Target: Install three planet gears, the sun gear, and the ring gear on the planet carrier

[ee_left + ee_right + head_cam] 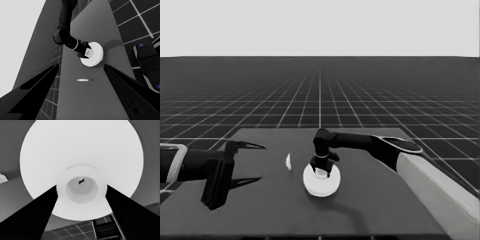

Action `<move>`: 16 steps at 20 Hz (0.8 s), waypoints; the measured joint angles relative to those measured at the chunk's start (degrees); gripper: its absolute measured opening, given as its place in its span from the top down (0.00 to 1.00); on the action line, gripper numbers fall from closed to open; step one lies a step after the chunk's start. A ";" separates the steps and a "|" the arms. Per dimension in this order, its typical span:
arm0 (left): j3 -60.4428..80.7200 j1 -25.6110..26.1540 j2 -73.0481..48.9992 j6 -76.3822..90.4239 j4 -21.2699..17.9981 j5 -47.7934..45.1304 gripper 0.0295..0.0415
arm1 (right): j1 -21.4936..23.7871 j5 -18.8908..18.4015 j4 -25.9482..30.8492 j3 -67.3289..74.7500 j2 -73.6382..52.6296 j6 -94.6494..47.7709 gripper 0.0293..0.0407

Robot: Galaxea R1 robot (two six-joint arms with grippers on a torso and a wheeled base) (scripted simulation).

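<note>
Near the middle of the table (370, 200), the larger round part (321, 181) is held tilted off the table, and the right gripper (320, 170) comes at a slant to its raised centre hub. From the right wrist view the larger round part (82, 157) fills most of the picture, and the two black fingers (37, 215) sit against either side of the hub, so the jaws grasp the larger round part at its collar. That view alone shows the hub's hollow, with a small dark mark inside it. No writing or label can be read on any part.

Just beside the larger round part, on its left in the head view, lies the thin white piece (288, 161); the left wrist view shows it as a slim sliver (82, 80) apart from the disc (96, 53). Only that view shows dark machinery with blue lights (147, 62) past the table's edge.

Well to the left of the larger round part, the left gripper (252, 162) waits with jaws spread wide, holding nothing.
</note>
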 joint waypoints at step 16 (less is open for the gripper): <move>0.00 0.00 0.00 0.00 0.00 0.00 0.25 | -0.21 0.01 -0.06 -0.05 -0.02 6.64 0.20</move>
